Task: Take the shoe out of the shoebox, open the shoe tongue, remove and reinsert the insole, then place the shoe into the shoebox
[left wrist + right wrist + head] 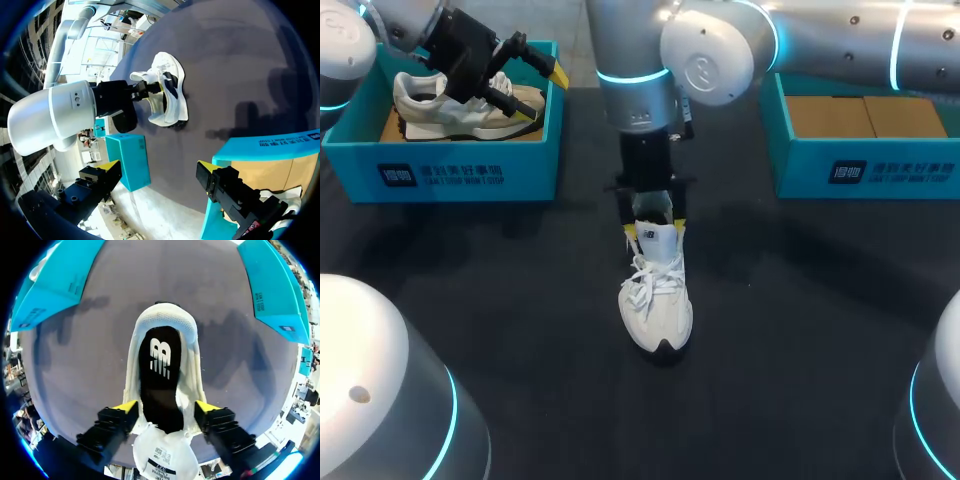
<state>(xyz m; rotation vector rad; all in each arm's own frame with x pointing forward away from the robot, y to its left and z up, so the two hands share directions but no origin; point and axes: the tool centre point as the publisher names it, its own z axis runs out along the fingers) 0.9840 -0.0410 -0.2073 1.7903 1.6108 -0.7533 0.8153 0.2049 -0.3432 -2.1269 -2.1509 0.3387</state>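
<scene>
A white lace-up shoe stands upright on the black table, toe toward the front edge. My right gripper points down at its heel end. In the right wrist view that gripper is open, one finger on each side of the shoe's collar. The white tongue sits loose between them, bent back, baring the black insole with its white logo. My left gripper hangs open over the left teal shoebox, above a second white shoe lying in it.
A second teal shoebox stands at the back right with only brown cardboard inside. My right arm crosses above it to the middle. In the left wrist view the table shoe lies ahead of the open left gripper.
</scene>
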